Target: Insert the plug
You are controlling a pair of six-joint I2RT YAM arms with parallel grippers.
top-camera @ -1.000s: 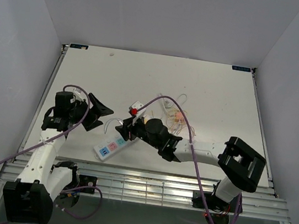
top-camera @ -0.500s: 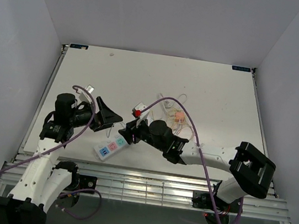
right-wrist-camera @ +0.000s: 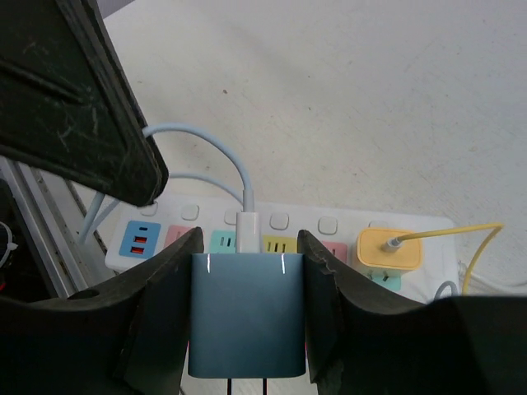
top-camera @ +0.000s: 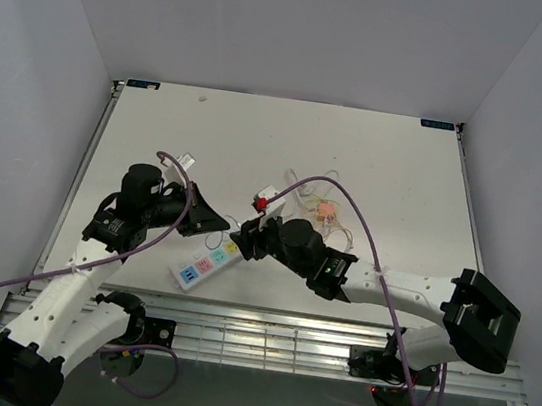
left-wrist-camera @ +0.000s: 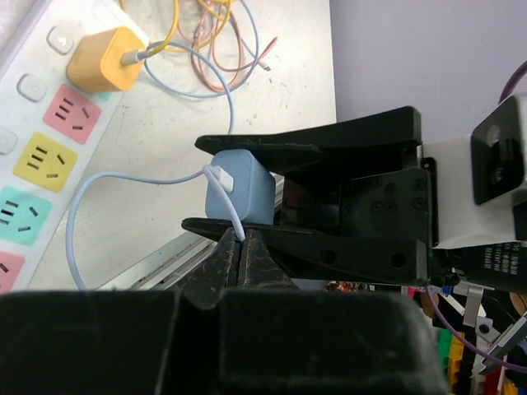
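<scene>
While the white bench (top-camera: pixel 377 167) spreads out beyond both sets of fingers, the power strip (top-camera: pixel 204 262) lies flat on it just below and ahead of the right fingers (right-wrist-camera: pixel 249 263). Its coloured sockets face up, so a plug can drop straight in. A yellow charger (right-wrist-camera: pixel 387 247) already sits in the strip off to the right fingers' side, leaving the sockets directly ahead of them free. The right fingers are partly open and clamped on the flat sides of the blue plug (right-wrist-camera: pixel 245 317), holding it clear of the strip, squarely between the pads. That grip likely keeps it from twisting when pressed home. The left fingers (left-wrist-camera: pixel 240 251) are pressed fully together just beside the right ones. They appear to pinch the pale cable (right-wrist-camera: pixel 206 136) where it leaves the plug, probably to steady it and keep its loop off the sockets. Two thin prongs seem to show at the plug's palm-side end. If so, the plug needs turning before it can go in.
</scene>
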